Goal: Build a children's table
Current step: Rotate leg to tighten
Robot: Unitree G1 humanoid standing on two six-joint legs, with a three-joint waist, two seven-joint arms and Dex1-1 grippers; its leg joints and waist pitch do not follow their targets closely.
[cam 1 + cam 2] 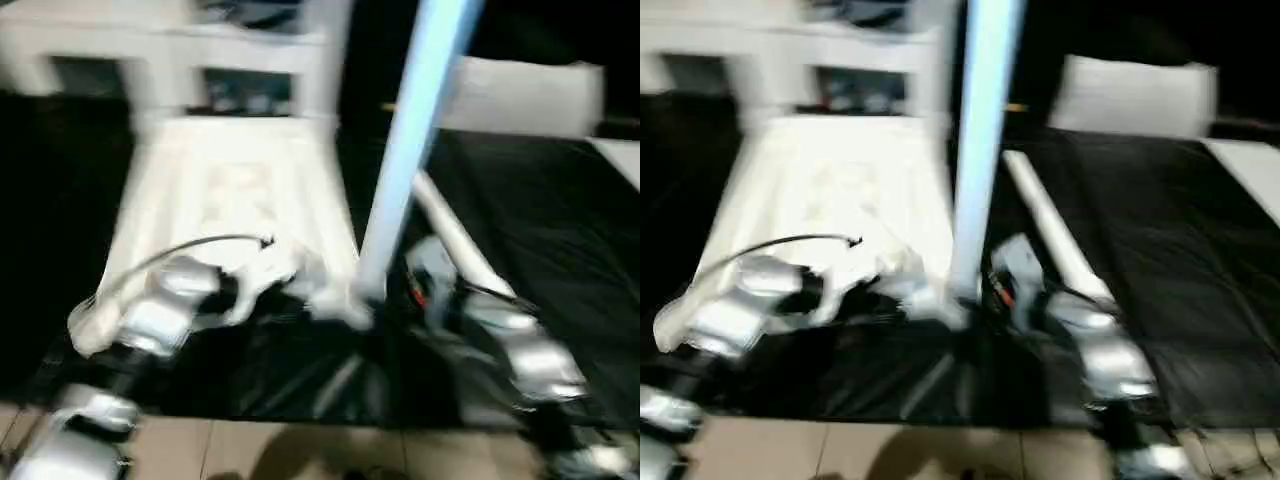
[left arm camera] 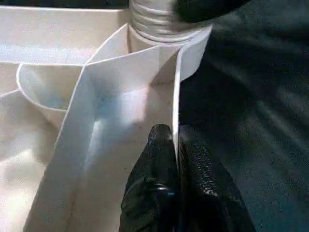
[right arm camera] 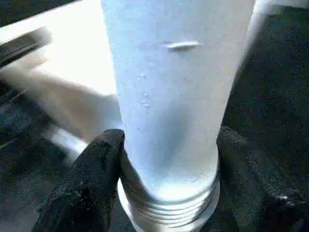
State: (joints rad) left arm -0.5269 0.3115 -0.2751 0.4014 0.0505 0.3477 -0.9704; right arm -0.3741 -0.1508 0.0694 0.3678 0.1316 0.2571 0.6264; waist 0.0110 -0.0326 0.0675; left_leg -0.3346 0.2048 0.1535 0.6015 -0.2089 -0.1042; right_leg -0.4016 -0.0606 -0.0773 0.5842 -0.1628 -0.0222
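The white tabletop (image 1: 230, 190) lies upside down on the black cloth, ribs up. One white leg (image 1: 410, 140) stands upright at its near right corner, its threaded end (image 2: 159, 19) at the round corner socket. My right gripper (image 3: 169, 145) is shut on this leg (image 3: 174, 96) just above the thread, one black finger (image 3: 91, 183) on each side. My left gripper (image 2: 175, 140) is shut on the thin side wall (image 2: 176, 82) of the tabletop, close to that corner. A second leg (image 1: 455, 235) lies on the cloth to the right of the upright one.
A white pillow-like block (image 1: 520, 95) sits at the back right, and a flat white strip (image 1: 620, 155) at the right edge. White furniture (image 1: 160, 50) stands behind the tabletop. The black cloth (image 1: 560, 250) ends at tiled floor (image 1: 300, 450) near me.
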